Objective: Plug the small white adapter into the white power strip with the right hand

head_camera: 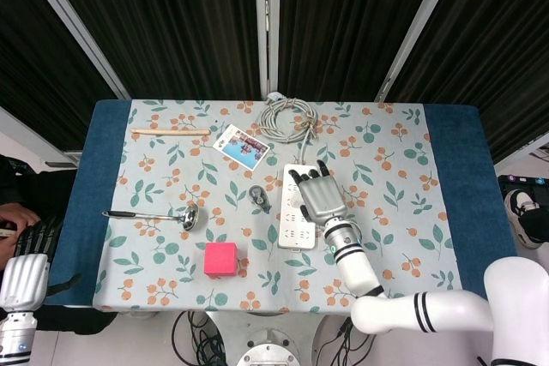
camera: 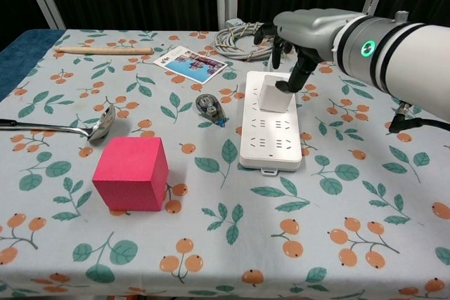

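White adapter (camera: 274,95) sits seated on the strip (camera: 270,131) just under the right hand's (camera: 304,31) spread, empty fingers (camera: 290,81), one tip perhaps touching its top edge, so a careless drag could tilt the plug loose.
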### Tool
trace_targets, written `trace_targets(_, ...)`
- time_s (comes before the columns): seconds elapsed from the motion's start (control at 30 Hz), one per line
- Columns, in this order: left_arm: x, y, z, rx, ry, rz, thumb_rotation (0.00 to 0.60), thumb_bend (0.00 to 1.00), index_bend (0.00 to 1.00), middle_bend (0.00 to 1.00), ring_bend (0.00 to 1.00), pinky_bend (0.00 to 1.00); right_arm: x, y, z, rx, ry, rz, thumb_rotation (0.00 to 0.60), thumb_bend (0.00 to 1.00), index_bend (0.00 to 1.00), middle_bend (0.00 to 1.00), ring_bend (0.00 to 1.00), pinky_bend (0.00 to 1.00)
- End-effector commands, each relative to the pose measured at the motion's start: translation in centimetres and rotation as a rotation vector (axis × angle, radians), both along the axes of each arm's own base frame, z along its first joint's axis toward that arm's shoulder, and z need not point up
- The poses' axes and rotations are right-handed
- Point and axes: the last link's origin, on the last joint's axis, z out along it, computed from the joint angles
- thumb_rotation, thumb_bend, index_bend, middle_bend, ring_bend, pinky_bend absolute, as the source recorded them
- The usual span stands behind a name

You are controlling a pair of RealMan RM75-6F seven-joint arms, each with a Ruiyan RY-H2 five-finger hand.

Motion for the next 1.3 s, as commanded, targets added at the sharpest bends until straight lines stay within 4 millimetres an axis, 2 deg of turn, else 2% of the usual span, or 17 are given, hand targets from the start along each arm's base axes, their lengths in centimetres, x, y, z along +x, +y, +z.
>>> trace_targets(0.03, 0.2, -0.1, 0.0, 0.001, -0.004, -0.003, 0.600, 0.00, 0.02, 0.00, 0.00, 0.00, -1.1, 0.5, 2.2, -0.026, -0.404, 0.015, 0.600, 0.36, 0.44, 0.48, 0.34, 0.11)
trace_targets(0.13, 0.4, -0.1, 0.1, 0.001, -0.011, -0.016, 0.600, 0.00, 0.02, 0.00, 0.00, 0.00, -2.6, 0.0, 1.6, 0.014, -0.640, -0.017, 0.600, 0.47, 0.65, 0.59, 0.47, 0.44)
trace_targets(0.17, 0.5, -0.1, 0.1, 0.000, -0.012, -0.019, 0.600, 0.00, 0.02, 0.00, 0.00, 0.00, -2.9, -0.2, 1.3, 0.041, -0.704, -0.029, 0.600, 0.52, 0.70, 0.62, 0.50, 0.50)
trace_targets(0.3, 0.7, -0.2, 0.2, 0.001, -0.011, -0.018, 0.600, 0.00, 0.02, 0.00, 0.00, 0.00, -4.0, -1.2, -0.3, 0.171, -0.955, -0.114, 0.600, 0.64, 0.79, 0.69, 0.57, 0.60)
trace_targets(0.43, 0.8, -0.2, 0.2, -0.003, -0.013, -0.012, 0.600, 0.00, 0.02, 0.00, 0.00, 0.00, -4.5, -2.3, -1.9, 0.234, -1.099, -0.161, 0.600, 0.75, 0.89, 0.78, 0.68, 0.69)
trace_targets(0.57, 0.8, -0.2, 0.2, -0.002, -0.010, -0.003, 0.600, 0.00, 0.02, 0.00, 0.00, 0.00, -4.6, -3.0, -3.6, 0.275, -1.216, -0.196, 0.600, 0.86, 0.99, 0.92, 0.86, 0.87)
trace_targets(0.67, 0.7, -0.2, 0.2, 0.000, -0.006, 0.009, 0.600, 0.00, 0.02, 0.00, 0.00, 0.00, -4.6, -3.4, -4.7, 0.291, -1.275, -0.206, 0.600, 0.91, 1.00, 0.99, 0.98, 0.98)
trace_targets(0.93, 0.7, 0.0, 0.3, -0.001, -0.005, 0.012, 0.600, 0.00, 0.02, 0.00, 0.00, 0.00, -4.8, -3.6, -6.6, 0.364, -1.415, -0.252, 0.600, 0.94, 1.00, 1.00, 1.00, 1.00)
trace_targets(1.3, 0.8, 0.2, 0.3, -0.007, -0.013, 0.007, 0.600, 0.00, 0.02, 0.00, 0.00, 0.00, -4.7, -3.6, -7.7, 0.409, -1.425, -0.244, 0.600, 0.95, 1.00, 1.00, 1.00, 1.00)
